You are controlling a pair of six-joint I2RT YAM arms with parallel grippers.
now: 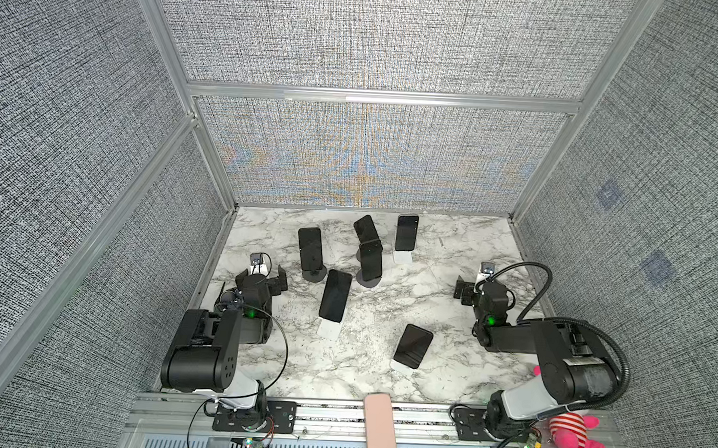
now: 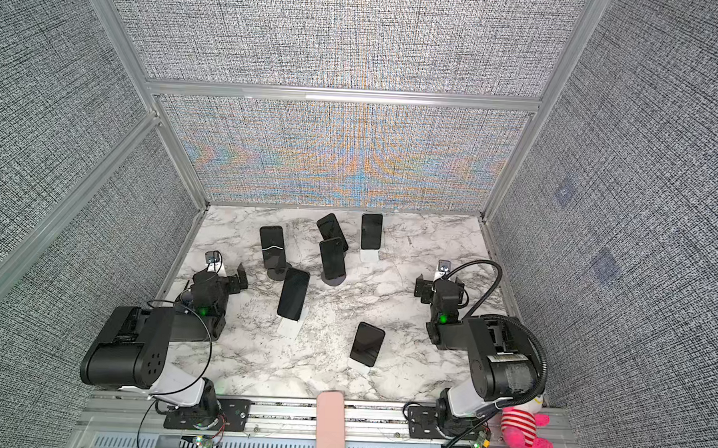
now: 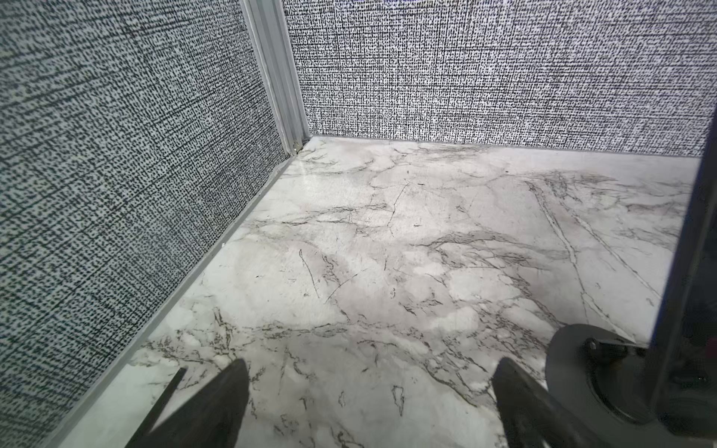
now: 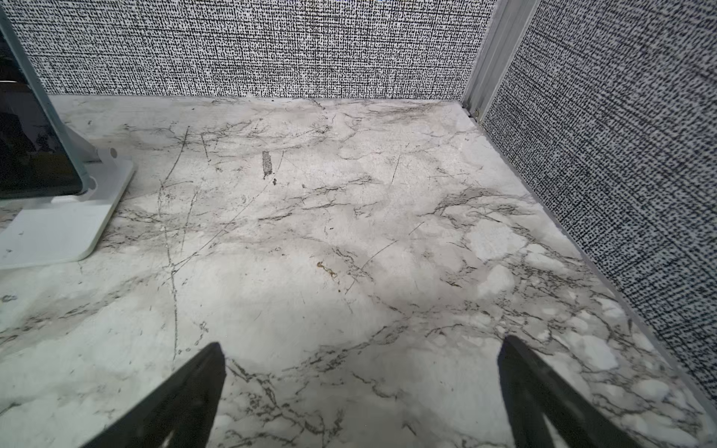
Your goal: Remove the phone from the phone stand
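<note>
The left pincer [image 3: 370, 372] is held wide open over the marble table [image 3: 388, 232], with nothing between its fingers. Just beside the finger nearer the table's middle, a phone [image 1: 310, 248] is propped on a round black stand [image 3: 582, 368]. The right pincer [image 4: 361, 349] is likewise spread open and empty. Ahead of it and toward the middle, a second phone [image 4: 31, 155] is leaned on a white stand [image 4: 58, 229]. Other phones [image 1: 335, 295] are stood between the two pincers.
</note>
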